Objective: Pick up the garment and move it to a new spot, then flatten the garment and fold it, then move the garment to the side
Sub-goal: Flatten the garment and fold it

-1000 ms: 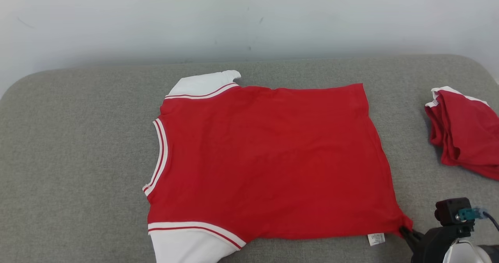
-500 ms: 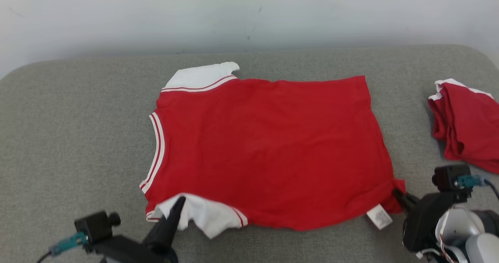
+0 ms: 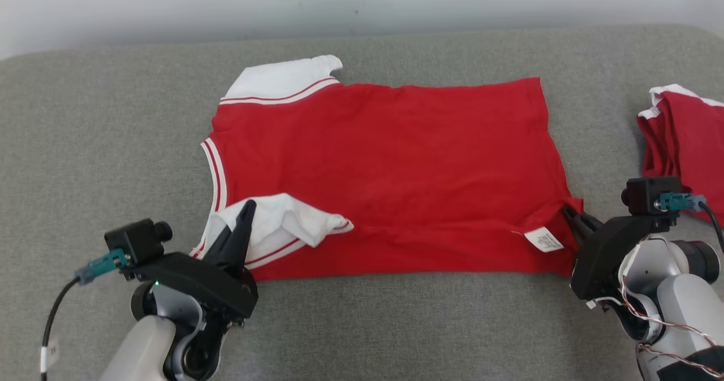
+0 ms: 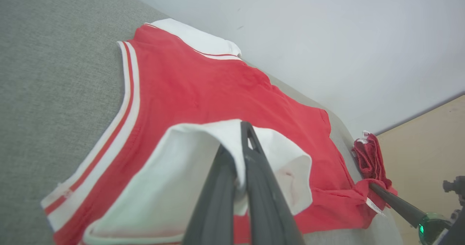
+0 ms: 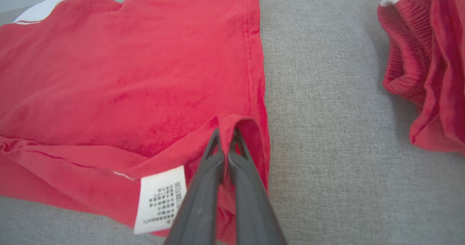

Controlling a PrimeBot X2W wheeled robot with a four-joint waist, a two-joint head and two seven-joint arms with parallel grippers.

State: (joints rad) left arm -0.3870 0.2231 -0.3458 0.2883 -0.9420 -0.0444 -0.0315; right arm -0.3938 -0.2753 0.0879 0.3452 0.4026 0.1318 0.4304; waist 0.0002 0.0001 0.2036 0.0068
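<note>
Now garment (image 3: 396,160) sleeve (image 3: 285,223) in L gripper (image 3: 248,206), hem (image 5: 254,74) in R gripper (image 3: 567,211)

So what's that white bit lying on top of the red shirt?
Its own white sleeve, folded over onto the red shirt and pinched in the left gripper. The part of the shirt beneath the sleeve is covered, so I can't tell how it lies there.
</note>
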